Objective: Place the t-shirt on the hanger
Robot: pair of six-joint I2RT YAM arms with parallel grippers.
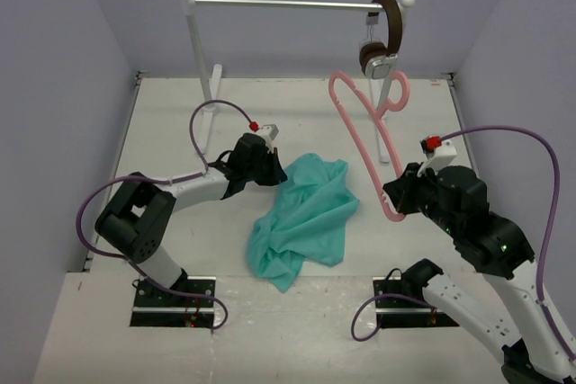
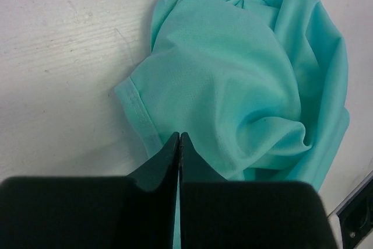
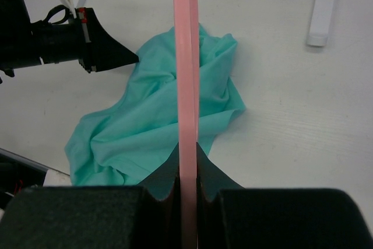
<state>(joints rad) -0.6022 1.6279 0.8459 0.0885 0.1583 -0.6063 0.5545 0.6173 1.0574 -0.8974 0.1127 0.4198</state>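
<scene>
Teal, limp and light, the t-shirt [image 1: 304, 218] lies crumpled at centre frame, likely best pinched at its hemmed edge, where the left gripper [image 2: 179, 138] sits with jaws together. Lower right, the right gripper [image 3: 187, 161] clamps the stiff pink hanger [image 3: 186, 56].

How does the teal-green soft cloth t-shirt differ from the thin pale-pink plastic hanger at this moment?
The teal-green soft cloth t-shirt lies crumpled on the table; the thin pale-pink plastic hanger is held up at a tilt, clamped in the right gripper. The t-shirt is a broad limp heap, the hanger a slim rigid frame. Both are plain and single-coloured.
</scene>
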